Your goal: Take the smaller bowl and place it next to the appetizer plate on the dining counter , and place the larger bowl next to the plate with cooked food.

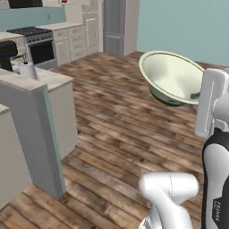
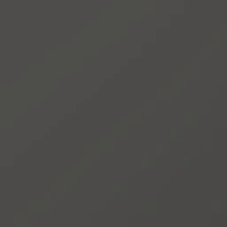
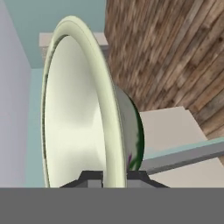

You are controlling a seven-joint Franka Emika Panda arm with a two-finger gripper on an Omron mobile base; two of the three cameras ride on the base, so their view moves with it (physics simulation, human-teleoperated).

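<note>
Nearest of all, seen along the hand, is the rim of the larger bowl (image 3: 87,109), pinched between the two dark fingertips of the gripper (image 3: 114,177), one tip inside the wall and one outside, so the pincer is clenched on that rim. From the left base view the same cream bowl (image 1: 172,76) hangs in the air at about two o'clock, tilted so its mouth faces back toward the room, its dark green band showing low on the underside, held just beside the white forearm at three o'clock. Nothing is under it but plank floor. Out from the bowl, at nine o'clock, stands a pale counter end (image 1: 42,116) with a marbled top and a white roll on it; past that, at eleven o'clock, a stove (image 1: 36,42) and cream cabinets line the far wall. I cannot make out the plate of cooked food or the dining counter from where I stand, and the right base view is a flat dark grey. By my reckoning the bowl is in mid carry, with the set-down still ahead. To do it well, keep the grip firm, since a rim pinch on a wide tilted bowl may slip or swing, travel smoothly, bring the bowl level before lowering, and let go only once its foot sits flat beside the plate.
</note>
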